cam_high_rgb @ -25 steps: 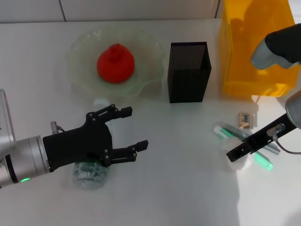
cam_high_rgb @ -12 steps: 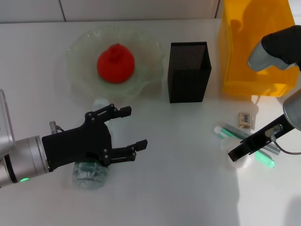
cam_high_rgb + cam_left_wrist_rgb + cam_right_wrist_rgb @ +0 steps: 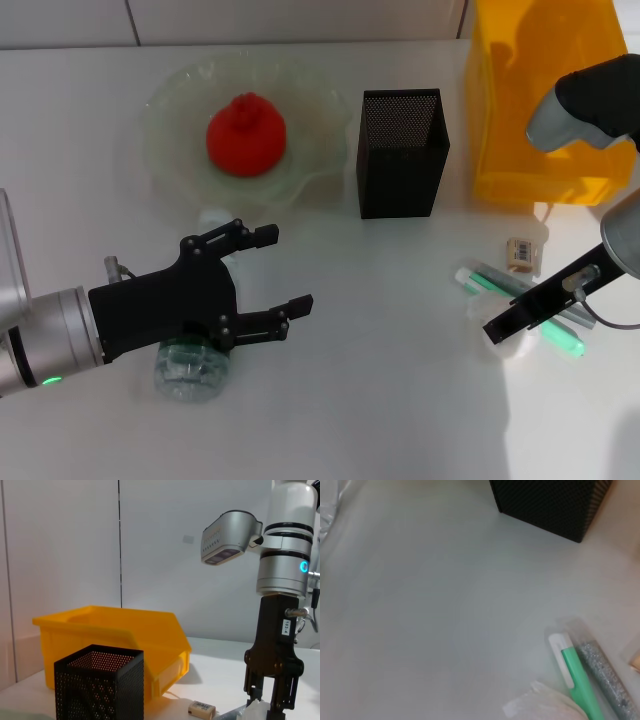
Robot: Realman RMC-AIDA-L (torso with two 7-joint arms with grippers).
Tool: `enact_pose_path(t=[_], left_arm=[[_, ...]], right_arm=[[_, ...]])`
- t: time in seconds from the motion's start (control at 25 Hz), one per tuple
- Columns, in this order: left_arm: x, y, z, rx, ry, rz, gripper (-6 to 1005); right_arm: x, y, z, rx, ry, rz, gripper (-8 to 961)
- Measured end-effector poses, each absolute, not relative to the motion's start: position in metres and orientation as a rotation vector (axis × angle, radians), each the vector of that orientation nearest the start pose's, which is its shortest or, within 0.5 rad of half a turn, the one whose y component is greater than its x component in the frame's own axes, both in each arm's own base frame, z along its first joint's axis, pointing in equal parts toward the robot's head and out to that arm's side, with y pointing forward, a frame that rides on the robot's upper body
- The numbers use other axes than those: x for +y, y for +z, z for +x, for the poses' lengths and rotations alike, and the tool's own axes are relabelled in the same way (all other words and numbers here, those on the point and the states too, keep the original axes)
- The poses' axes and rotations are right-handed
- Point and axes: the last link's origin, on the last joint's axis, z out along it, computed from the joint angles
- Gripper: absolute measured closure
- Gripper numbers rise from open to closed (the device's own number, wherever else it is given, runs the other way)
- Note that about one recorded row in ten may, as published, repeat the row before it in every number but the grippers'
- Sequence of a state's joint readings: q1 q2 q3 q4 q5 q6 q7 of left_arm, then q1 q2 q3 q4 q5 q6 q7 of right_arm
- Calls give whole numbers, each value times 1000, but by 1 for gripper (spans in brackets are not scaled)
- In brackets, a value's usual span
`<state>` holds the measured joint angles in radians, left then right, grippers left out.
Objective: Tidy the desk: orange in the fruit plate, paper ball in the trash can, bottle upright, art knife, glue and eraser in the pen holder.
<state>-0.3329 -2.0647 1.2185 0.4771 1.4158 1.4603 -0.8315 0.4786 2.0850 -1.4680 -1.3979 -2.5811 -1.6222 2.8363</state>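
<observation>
Left gripper (image 3: 280,272): spread open, gripping nothing, low over the bottle (image 3: 188,372), which lies flat near the table's (image 3: 380,400) front-left edge. Wide bare tabletop between this gripper and the cluster on the right.

Right gripper (image 3: 535,306): down over the paper ball (image 3: 508,346); open or clenched, cannot tell. Just beside the ball: glue (image 3: 490,283) and art knife (image 3: 577,318) lying side by side, eraser (image 3: 519,253) a little behind them, apart.

Orange (image 3: 246,135): sitting in the fruit plate (image 3: 170,110). Pen holder (image 3: 402,155) upright between plate and trash can (image 3: 540,110), close to both, touching neither.

Left wrist view only: the right arm standing upright. Right wrist view only: the knife's glittery grey surface.

Count: two grippers; one each of orange, plate, bottle, holder, bin, ball, glue, knife, eraser.
</observation>
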Motion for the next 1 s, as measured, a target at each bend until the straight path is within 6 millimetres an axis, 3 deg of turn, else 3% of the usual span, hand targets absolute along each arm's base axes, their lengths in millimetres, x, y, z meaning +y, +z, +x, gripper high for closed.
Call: enact_pose_path(t=[0.68,0.84,0.92,0.96,1.0], left_arm=[[271,-50,-277,-229,-848,-2662,134],[271,-50,-277,-228,-850,-2663,134],[271,-49,-277,-226,-850,-2663,134],[272,-49,-276,-217,-850,-2662,134],[272,-49,-276,-217,-850,-2662,135]], right_arm=[[316,-7,199,1301,-520,-2454,453],[317,4,190,1266,-469,-2447,464],[319,17,185,1252,-417,-2425,470],[321,33,179,1237,-355,-2395,470],[321,33,179,1237,-355,-2395,470]])
